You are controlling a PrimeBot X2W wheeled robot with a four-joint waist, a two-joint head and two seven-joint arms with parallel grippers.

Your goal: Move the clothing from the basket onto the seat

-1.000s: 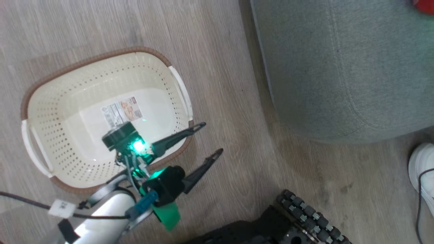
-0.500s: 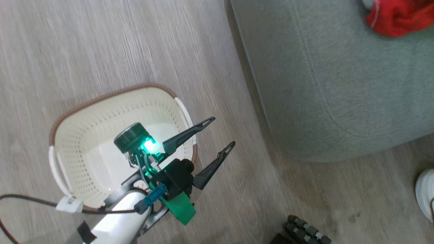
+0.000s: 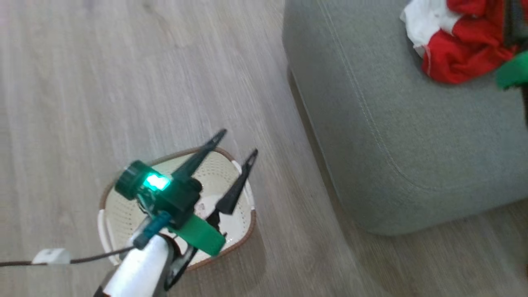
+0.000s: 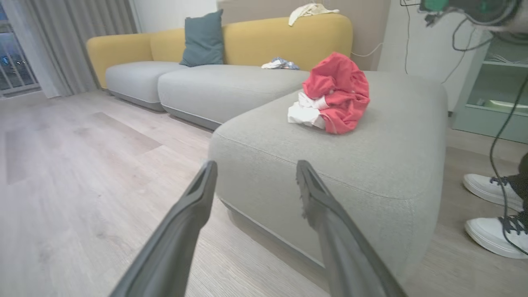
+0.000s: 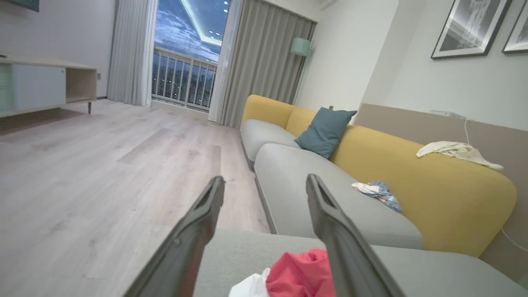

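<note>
Two long dark fingers of the left hand (image 3: 240, 141) stand spread well apart, gripping nothing, above the small rounded cream plastic basket (image 3: 113, 212) with perforated walls and a brown woven-look rim, whose inside is partly hidden by the arm. That basket sits on the pale wood-grain floor (image 3: 123, 82), near the large grey-green fabric seat cushion (image 3: 392, 123) but not touching it. The bright red and white soft fabric clothing (image 3: 462, 53) lies crumpled in one heap on top of the seat, well apart from the basket. Seen from the right wrist, the right hand (image 5: 265, 178) is likewise wide open and empty, its fingers framing the red heap below.
</note>
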